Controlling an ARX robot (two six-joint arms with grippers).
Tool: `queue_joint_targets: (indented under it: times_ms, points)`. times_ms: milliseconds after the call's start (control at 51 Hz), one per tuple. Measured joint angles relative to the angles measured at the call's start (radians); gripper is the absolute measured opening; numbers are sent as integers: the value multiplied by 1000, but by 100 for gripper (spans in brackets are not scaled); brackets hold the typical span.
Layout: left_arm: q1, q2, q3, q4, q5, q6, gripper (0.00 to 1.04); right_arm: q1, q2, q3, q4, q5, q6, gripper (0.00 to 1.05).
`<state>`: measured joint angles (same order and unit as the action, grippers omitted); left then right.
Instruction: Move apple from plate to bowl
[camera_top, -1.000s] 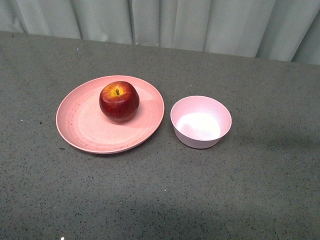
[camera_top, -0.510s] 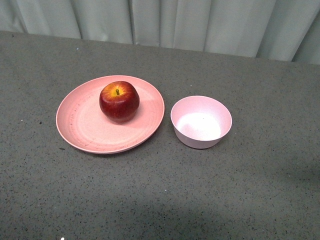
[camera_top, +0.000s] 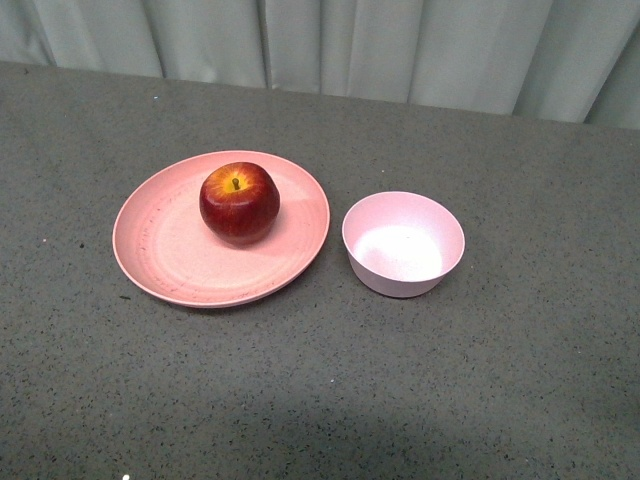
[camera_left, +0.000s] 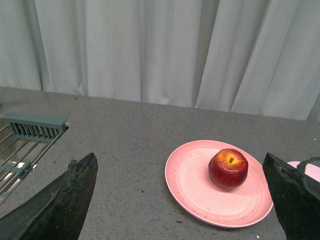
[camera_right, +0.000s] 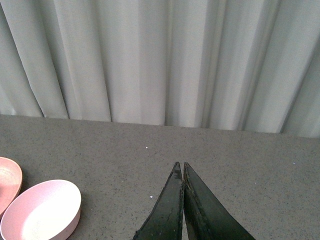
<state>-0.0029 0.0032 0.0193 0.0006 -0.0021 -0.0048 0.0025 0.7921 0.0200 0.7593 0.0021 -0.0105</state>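
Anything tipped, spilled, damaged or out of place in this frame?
Nothing stands out. The apple sits stem-up on the plate, the bowl stands upright and empty beside it, and the table shows no spill. The left gripper is open and the right gripper shut, neither touching anything.

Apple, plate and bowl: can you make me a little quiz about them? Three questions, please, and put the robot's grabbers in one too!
1. True or false: the apple is already inside the bowl.
2. Look at the left gripper and the right gripper. Which one stands wide open? A) left B) right C) both
3. Fill the gap: in the front view, the bowl stands to the ___ of the plate.

Key
1. False: the apple sits on the plate and the bowl holds nothing.
2. A: the right gripper is shut, with nothing in it.
3. Right.
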Motion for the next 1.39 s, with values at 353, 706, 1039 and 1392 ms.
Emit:
queue_joint_targets:
  times_ms: [353, 706, 1039, 1392]
  points:
    - [0, 0, 0, 0, 0, 0, 98, 0, -232, -14, -209, 0, 0, 1]
    - [0, 0, 0, 0, 0, 0, 98, 0, -404, -14, -370, 0, 0, 1]
    - [0, 0, 0, 0, 0, 0, 98, 0, -546, -14, -509, -1, 0, 1]
    - [0, 0, 0, 0, 0, 0, 98, 0, -782, -14, -753, -3, 0, 1]
